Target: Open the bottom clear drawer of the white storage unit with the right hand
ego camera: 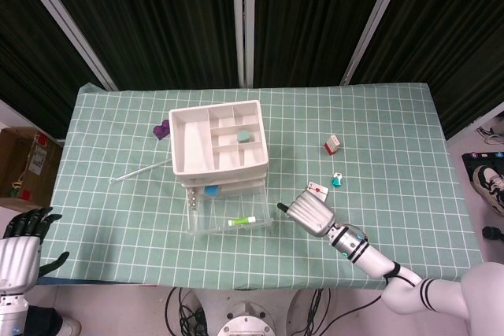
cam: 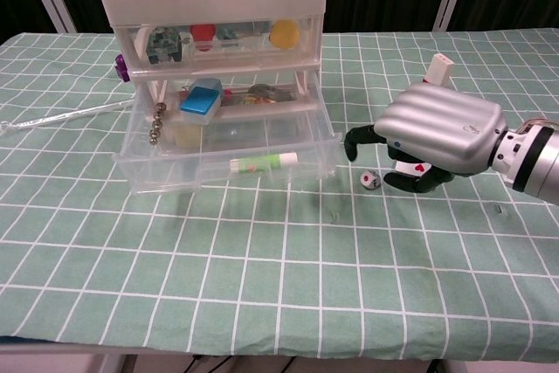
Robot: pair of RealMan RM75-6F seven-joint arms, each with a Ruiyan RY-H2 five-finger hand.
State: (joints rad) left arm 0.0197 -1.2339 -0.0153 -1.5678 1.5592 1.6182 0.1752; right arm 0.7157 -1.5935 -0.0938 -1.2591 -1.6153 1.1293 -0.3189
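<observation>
The right hand hovers low over the green checked cloth, just to the right of the white storage unit and apart from it; its fingers curl downward with nothing visibly between them, so it appears to hold nothing, though the chest view shows only the back of the hand and the dark fingertips, and I cannot be sure of the palm. A small white die lies on the cloth just beneath the fingertips, not touching them as far as I can tell. The bottom clear drawer stands pulled well out from the unit toward the robot, its front wall forward of the drawers above, with a green and white tube lying inside it. Judged from how things lie, the opening itself looks done and what is left is only for the hand to clear away. The playing card is mostly covered by the hand, a red pip just showing under it in the chest view. The left hand sits at the lower left edge of the head view, off the table, fingers spread and empty, partly cut off by the frame. The contents of the upper drawers are too small to name with confidence
</observation>
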